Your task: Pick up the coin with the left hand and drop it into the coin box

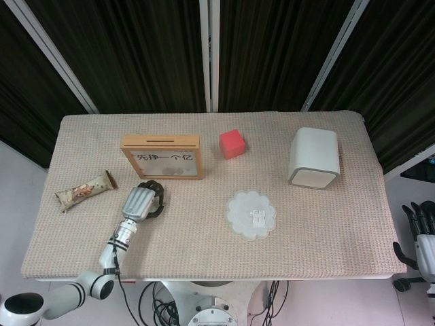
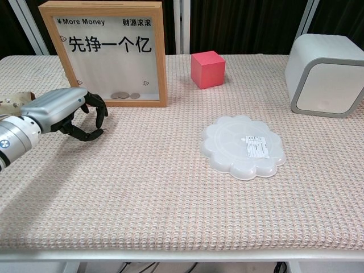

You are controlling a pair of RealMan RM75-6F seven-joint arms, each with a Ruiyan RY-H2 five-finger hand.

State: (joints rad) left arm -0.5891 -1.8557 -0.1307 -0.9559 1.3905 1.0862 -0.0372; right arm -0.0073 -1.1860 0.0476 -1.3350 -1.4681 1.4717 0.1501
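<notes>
A: Where is the coin?

B: I see coins in the box, but no loose one. The left hand (image 2: 65, 112) sits low on the table (image 2: 170, 193), fingers curled down, just in front of the coin box (image 2: 105, 54). I cannot tell if it holds anything.

A: What could go wrong?

B: A flat coin can slip out. The slot (image 1: 161, 140) on top is thin, so the coin could miss.
</notes>
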